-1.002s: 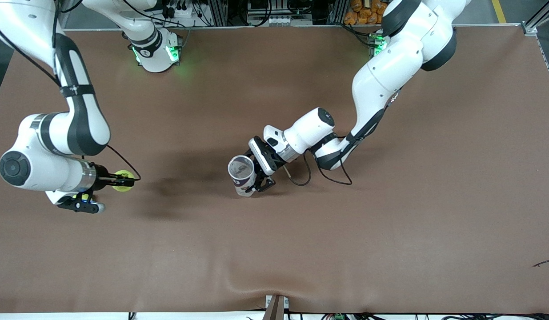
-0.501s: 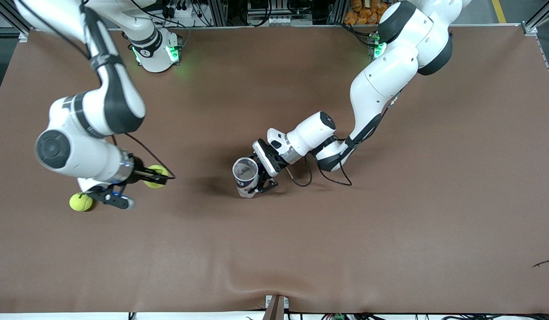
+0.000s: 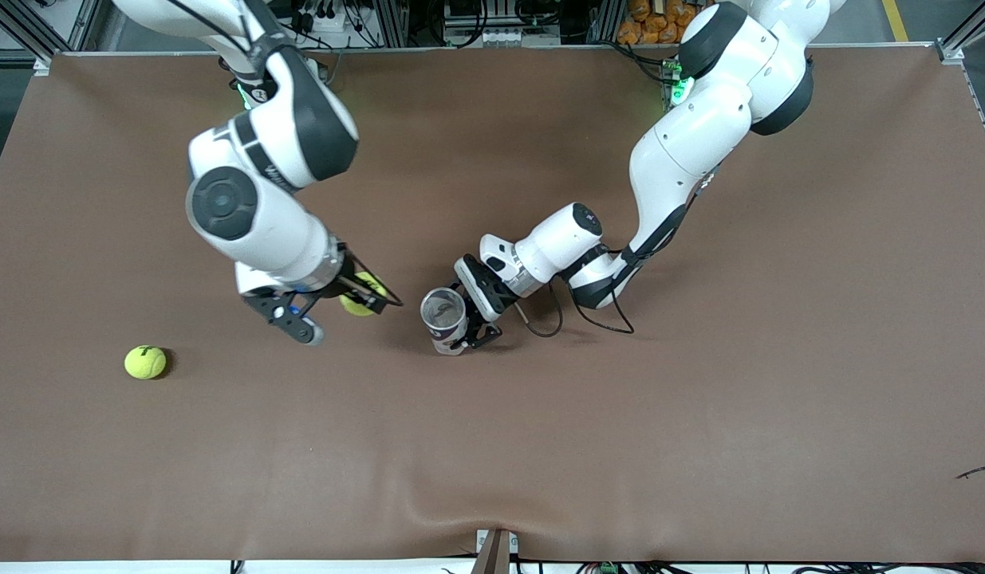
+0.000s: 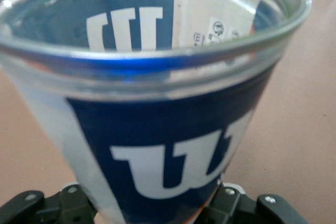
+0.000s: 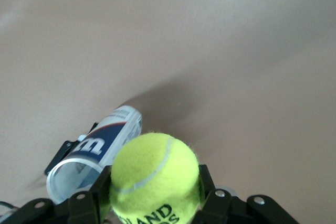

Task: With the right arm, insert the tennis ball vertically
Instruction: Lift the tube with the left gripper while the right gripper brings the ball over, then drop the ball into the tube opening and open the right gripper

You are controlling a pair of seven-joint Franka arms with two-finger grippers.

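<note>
My right gripper (image 3: pixel 366 294) is shut on a yellow tennis ball (image 3: pixel 356 303), held in the air a short way from the can's open mouth, toward the right arm's end. The ball (image 5: pixel 156 179) fills the right wrist view between the fingers (image 5: pixel 207 190). My left gripper (image 3: pixel 470 323) is shut on a clear tennis ball can with a blue label (image 3: pixel 446 317), standing upright near the table's middle, mouth up. The can (image 4: pixel 157 108) fills the left wrist view and also shows in the right wrist view (image 5: pixel 97 153).
A second yellow tennis ball (image 3: pixel 145 362) lies on the brown table (image 3: pixel 699 414) toward the right arm's end, nearer the front camera than the can. A small dark scrap (image 3: pixel 977 471) lies near the left arm's end.
My right arm has swung from the table's end toward the can, carrying the ball. The second ball, hidden at first, now lies uncovered. The left gripper has barely moved.
</note>
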